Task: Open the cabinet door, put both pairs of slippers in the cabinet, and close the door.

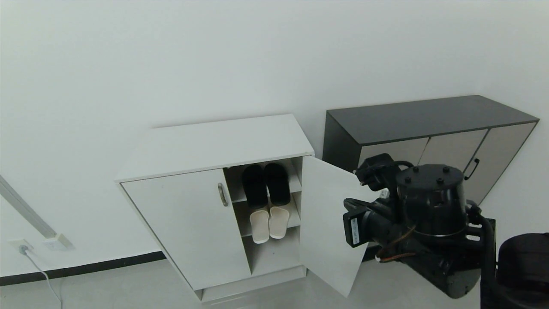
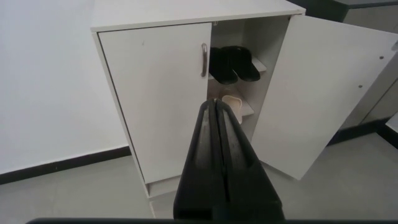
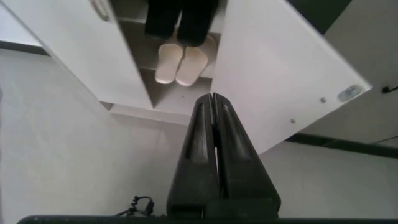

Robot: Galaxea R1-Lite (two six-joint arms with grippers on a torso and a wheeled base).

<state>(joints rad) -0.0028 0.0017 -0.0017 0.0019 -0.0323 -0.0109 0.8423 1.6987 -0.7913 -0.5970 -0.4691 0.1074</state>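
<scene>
Cabinet door (image 1: 321,223) hangs open mid-frame, black slippers (image 1: 266,184) and white slippers (image 1: 269,222) shelved inside. Light stiff panel, I'd nudge its free edge. Left gripper (image 2: 216,107) and right gripper (image 3: 214,101) both clenched, empty.

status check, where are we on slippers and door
Left gripper shut, right gripper shut, both empty. Black slippers and white slippers on cabinet shelves. Right door open, doorway clear.

White wall (image 1: 214,51) meets pale grey floor (image 1: 107,289) along a black baseboard (image 1: 85,268); dark sideboard (image 1: 420,116) at three o'clock, wall socket (image 1: 20,246) at eight.
</scene>
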